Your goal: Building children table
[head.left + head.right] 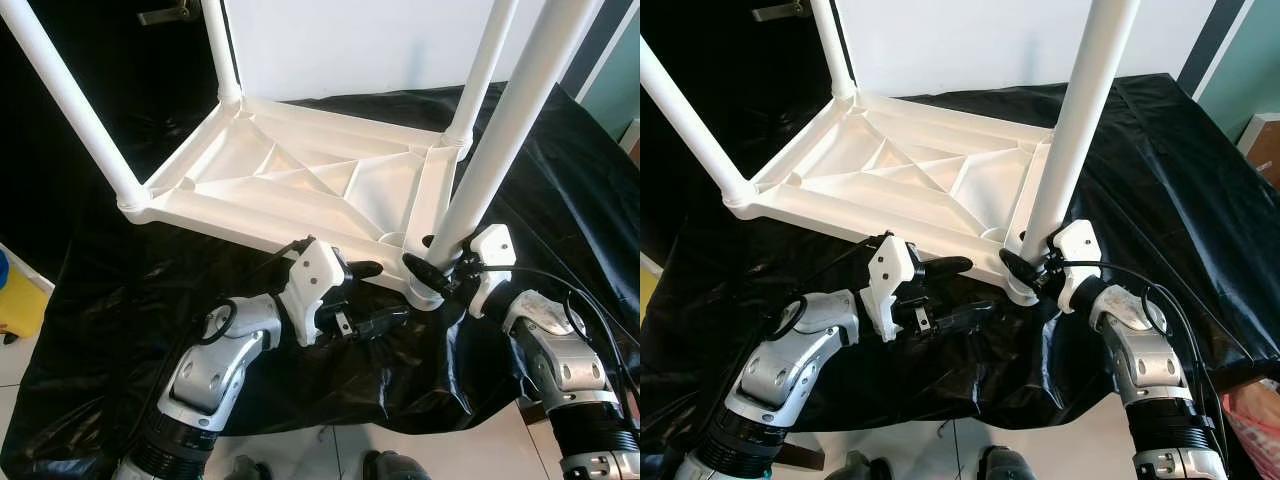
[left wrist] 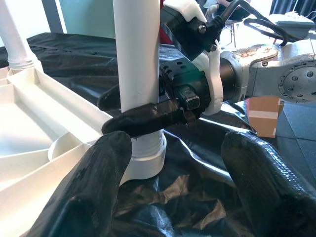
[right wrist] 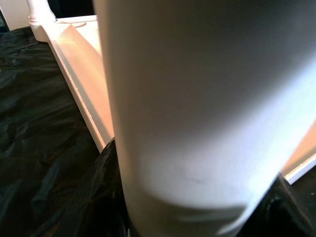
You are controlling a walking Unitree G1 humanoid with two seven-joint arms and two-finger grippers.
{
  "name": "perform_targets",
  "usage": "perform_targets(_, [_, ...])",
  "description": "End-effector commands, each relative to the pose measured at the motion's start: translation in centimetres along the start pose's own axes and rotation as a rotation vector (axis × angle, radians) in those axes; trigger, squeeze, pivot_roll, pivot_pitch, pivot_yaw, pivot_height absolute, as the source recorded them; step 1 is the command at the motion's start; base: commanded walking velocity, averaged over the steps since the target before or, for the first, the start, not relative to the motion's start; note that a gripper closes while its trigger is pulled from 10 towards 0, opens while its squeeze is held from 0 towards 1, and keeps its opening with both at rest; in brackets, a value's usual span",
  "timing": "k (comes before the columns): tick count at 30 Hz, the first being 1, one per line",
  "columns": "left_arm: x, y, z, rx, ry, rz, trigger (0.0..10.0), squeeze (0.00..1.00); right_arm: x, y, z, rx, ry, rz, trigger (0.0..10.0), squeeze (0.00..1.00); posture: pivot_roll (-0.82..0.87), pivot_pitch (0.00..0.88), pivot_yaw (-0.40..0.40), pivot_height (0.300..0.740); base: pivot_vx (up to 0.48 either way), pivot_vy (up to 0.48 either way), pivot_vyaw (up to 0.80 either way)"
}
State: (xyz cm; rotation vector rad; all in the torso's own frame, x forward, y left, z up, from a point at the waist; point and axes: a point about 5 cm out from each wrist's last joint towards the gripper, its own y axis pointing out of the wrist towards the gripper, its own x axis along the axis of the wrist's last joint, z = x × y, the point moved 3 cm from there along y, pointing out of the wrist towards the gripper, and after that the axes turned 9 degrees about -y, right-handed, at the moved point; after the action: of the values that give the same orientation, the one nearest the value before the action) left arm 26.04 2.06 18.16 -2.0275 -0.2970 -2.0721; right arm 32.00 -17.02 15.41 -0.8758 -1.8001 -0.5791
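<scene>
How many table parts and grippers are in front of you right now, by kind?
White table legs standing in the tabletop's corner sockets: 4, nearest one
White upturned tabletop: 1
Black sheet under it: 1
Grippers: 2, right gripper clamped on the nearest leg, left gripper open beside it
Total: 8

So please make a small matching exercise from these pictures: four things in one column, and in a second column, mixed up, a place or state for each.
Things:
1. right hand
2. left hand
3. tabletop
4. black sheet

Places or states:
A. lies upside down, legs pointing up
B. open, beside the near corner, holding nothing
C. spread under the table
D. shut on the near table leg, close to its socket

Pairs: 1-D, 2-B, 3-A, 4-C
</scene>
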Motion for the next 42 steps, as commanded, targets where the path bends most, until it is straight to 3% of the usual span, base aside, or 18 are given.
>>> perform_targets(1, [0.0, 0.0, 0.0, 0.027, 0.003, -0.011, 10.0, 0.0, -0.5, 0.1, 1.1, 0.032, 0.006, 0.016, 0.0, 0.0, -0.13, 0.1, 0.019, 0.74, 0.0, 0.0, 0.0])
perform_targets(8, [0.2, -0.1, 0.2, 0.042, 0.002, -0.021, 10.0, 0.0, -0.1, -0.1, 1.2, -0.119, 0.029, 0.013, 0.0, 0.0, -0.13, 0.104, 0.014, 0.74, 0.0, 0.0, 0.0])
perform_targets(10, [0.1, 0.1, 0.2, 0.04, 0.001, -0.022, 10.0, 0.0, -0.1, -0.1, 1.7, -0.227, 0.038, 0.03, 0.0, 0.0, -0.14, 0.106, 0.016, 0.74, 0.0, 0.0, 0.0])
perform_targets(12, [0.1, 0.1, 0.1, 0.039, 0.001, -0.022, 10.0, 0.0, 0.0, -0.2, 1.8, -0.256, 0.046, 0.033, 0.0, 0.0, -0.14, 0.106, 0.016, 0.74, 0.0, 0.0, 0.0])
perform_targets(13, [0.1, 0.2, 0.1, 0.036, -0.002, -0.023, 10.0, 0.0, 0.3, -0.1, 2.7, -0.336, 0.074, 0.039, 0.0, 0.0, -0.15, 0.109, 0.02, 0.74, 0.0, 0.0, 0.0])
perform_targets(17, [0.1, 0.2, 0.1, 0.035, -0.003, -0.024, 10.0, 0.0, 0.4, -0.1, 3.0, -0.368, 0.083, 0.041, 0.0, 0.0, -0.15, 0.11, 0.02, 0.74, 0.0, 0.0, 0.0])
perform_targets(19, [0.1, 0.3, 0.0, 0.024, -0.006, -0.024, 10.0, 0.0, 0.4, 0.0, 3.7, -0.498, 0.121, 0.083, 0.0, 0.0, -0.16, 0.115, 0.024, 0.74, 0.0, 0.0, 0.0])
perform_targets(23, [0.1, 0.4, -0.1, 0.015, -0.007, -0.026, 10.0, 0.0, 0.5, 0.4, 4.4, -0.639, 0.153, 0.129, 0.0, 0.0, -0.16, 0.118, 0.024, 0.74, 0.0, 0.0, 0.0])
perform_targets(27, [0.1, 0.4, -0.2, 0.014, -0.007, -0.026, 10.0, 0.0, 1.0, 0.9, 5.2, -0.66, 0.174, 0.124, 0.0, 0.0, -0.16, 0.119, 0.026, 0.74, 0.0, 0.0, 0.0])
perform_targets(30, [0.1, 0.5, -0.3, 0.01, -0.01, -0.028, 10.0, 0.0, 0.9, 0.5, 4.7, -0.681, 0.171, 0.133, 0.0, 0.0, -0.16, 0.12, 0.027, 0.74, 0.0, 0.0, 0.0])
perform_targets(33, [0.1, 0.5, -0.2, 0.01, -0.008, -0.027, 10.0, 0.0, 1.2, 0.7, 5.1, -0.661, 0.167, 0.128, 0.0, 0.0, -0.16, 0.12, 0.024, 0.74, 0.0, 0.0, 0.0])
perform_targets(34, [0.2, 0.5, -0.2, 0.011, -0.008, -0.028, 10.0, 0.0, 1.3, 0.7, 5.2, -0.658, 0.163, 0.122, 3.5, 0.0, -0.16, 0.12, 0.023, 0.74, 0.0, 0.0, 0.0])
perform_targets(36, [0.2, 0.5, -0.2, 0.012, -0.008, -0.029, 10.0, 0.0, 1.5, 0.8, 5.2, -0.66, 0.161, 0.121, 3.5, 0.0, -0.16, 0.12, 0.023, 0.74, 0.0, 0.0, 0.0])
perform_targets(37, [0.3, 0.5, -0.2, 0.013, -0.007, -0.03, 10.0, 0.0, 1.5, 0.8, 5.2, -0.662, 0.164, 0.12, 10.0, 0.0, -0.16, 0.12, 0.021, 0.74, 0.0, 0.0, 0.0])
perform_targets(40, [0.2, 0.4, -0.2, 0.016, -0.007, -0.03, 10.0, 0.0, 1.7, 0.8, 5.3, -0.672, 0.171, 0.121, 10.0, 0.0, -0.15, 0.122, 0.02, 0.74, 0.0, 0.0, 0.0])
perform_targets(41, [0.2, 0.4, -0.2, 0.018, -0.007, -0.03, 10.0, 0.0, 1.8, 0.9, 5.3, -0.666, 0.177, 0.117, 10.0, 0.18, -0.15, 0.123, 0.02, 0.74, 0.0, 0.0, 0.0])
perform_targets(42, [0.2, 0.4, -0.2, 0.019, -0.008, -0.03, 10.0, 0.0, 1.9, 0.9, 5.3, -0.662, 0.18, 0.11, 10.0, 1.0, -0.15, 0.124, 0.019, 0.74, 0.0, 0.0, 0.0])
